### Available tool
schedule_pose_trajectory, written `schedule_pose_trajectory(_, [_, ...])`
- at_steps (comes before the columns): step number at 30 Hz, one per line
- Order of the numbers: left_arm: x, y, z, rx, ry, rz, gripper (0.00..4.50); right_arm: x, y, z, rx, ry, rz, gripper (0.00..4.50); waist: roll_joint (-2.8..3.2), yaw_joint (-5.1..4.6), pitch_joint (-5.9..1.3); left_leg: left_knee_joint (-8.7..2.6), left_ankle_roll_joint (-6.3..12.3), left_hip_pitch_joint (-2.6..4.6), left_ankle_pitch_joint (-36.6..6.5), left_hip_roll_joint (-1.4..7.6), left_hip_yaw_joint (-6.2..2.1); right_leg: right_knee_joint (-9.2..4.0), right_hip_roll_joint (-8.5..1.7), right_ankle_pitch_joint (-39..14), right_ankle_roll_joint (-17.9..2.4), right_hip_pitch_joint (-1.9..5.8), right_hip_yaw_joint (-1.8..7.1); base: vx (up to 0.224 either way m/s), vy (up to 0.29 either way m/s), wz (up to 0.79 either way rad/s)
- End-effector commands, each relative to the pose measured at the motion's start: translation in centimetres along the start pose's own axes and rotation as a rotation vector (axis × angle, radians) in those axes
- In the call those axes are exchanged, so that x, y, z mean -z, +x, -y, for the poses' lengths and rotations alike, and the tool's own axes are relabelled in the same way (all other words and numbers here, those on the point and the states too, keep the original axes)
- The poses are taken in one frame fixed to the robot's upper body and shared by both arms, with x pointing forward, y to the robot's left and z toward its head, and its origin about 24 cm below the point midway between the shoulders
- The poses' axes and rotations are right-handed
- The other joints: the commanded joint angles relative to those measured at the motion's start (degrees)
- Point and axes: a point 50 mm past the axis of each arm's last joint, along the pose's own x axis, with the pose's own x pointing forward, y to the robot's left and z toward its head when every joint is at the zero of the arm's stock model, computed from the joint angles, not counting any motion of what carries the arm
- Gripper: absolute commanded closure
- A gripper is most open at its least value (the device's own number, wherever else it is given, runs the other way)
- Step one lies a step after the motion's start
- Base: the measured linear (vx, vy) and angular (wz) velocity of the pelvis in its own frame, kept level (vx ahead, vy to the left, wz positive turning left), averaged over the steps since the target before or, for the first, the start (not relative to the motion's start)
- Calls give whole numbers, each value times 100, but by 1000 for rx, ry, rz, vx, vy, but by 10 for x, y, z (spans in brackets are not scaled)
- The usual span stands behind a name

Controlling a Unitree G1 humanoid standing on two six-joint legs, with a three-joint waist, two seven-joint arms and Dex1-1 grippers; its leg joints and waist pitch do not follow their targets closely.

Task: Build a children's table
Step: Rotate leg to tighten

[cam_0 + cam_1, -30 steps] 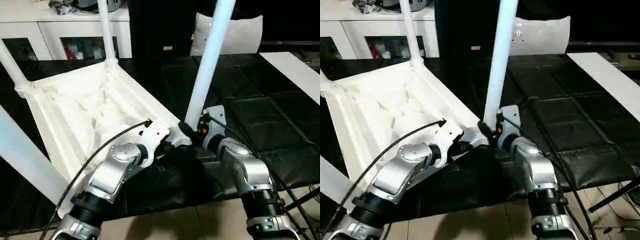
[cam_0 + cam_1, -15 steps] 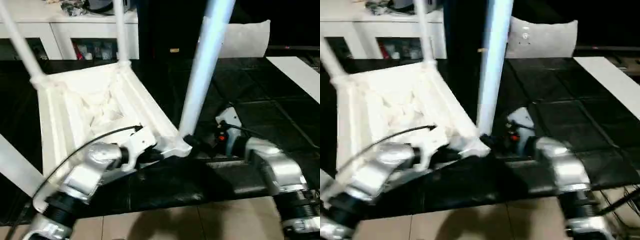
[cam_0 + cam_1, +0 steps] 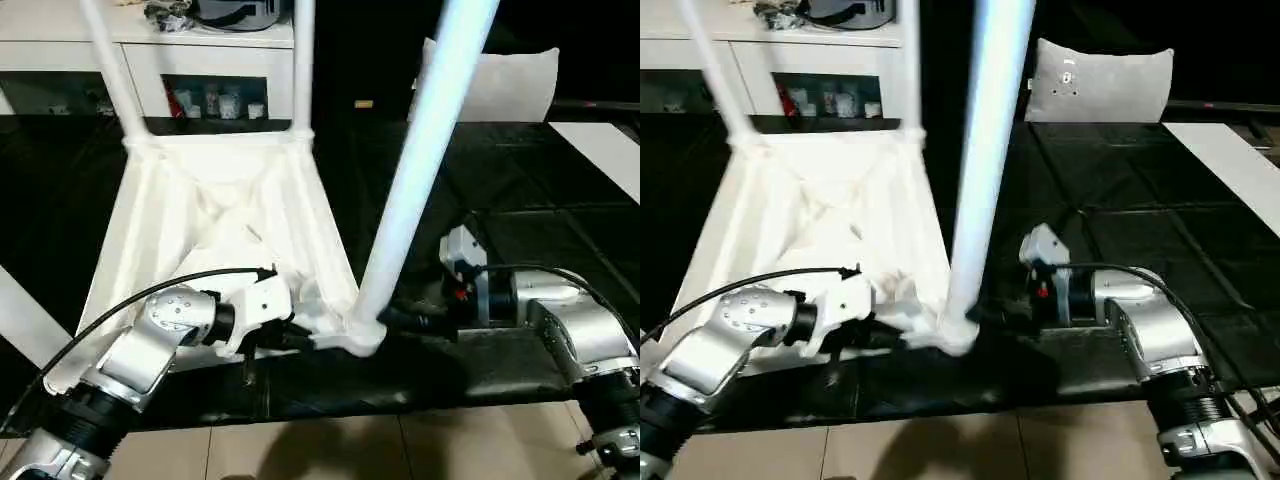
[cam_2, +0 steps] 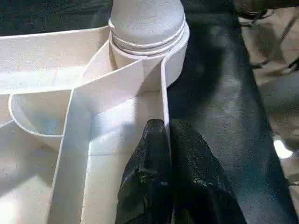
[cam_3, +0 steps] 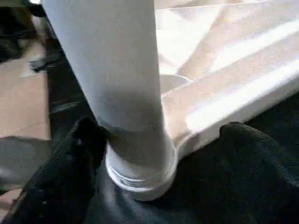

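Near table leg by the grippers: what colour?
White, same as the tabletop; the leg shows best in the left eye view.

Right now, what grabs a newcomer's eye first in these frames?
The upside-down white table top, ribbed underside up on the black mat, with legs rising from its corners. Nearest and biggest is the leg standing in the near corner socket. Both grippers meet at that corner: the left gripper shut on the top's rim, the right gripper open with its fingers to either side of the leg's base.
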Motion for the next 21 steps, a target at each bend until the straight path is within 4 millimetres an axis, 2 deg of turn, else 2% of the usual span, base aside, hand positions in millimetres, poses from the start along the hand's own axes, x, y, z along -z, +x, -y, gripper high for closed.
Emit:
schedule_pose_trajectory(1, [-6,9,8,88,57,5,450,-2,-1,-1,-47,4,6,73,-53,-27,-359,-369,483,-85,-136,172,-17,-390,-460,-1972,-32,427,428,0,0,0])
schedule_pose_trajectory(12, [-5,9,6,79,56,12,450,3,8,-5,-133,37,14,157,-38,-11,-365,-368,395,-86,-177,173,-21,-410,-454,-2045,26,427,414,0,0,0])
schedule_pose_trajectory(21, [-4,9,7,79,42,19,450,4,13,-8,-163,54,28,220,-64,-8,-361,-371,389,-84,-145,171,-22,-408,-452,-2051,48,423,416,0,0,0])
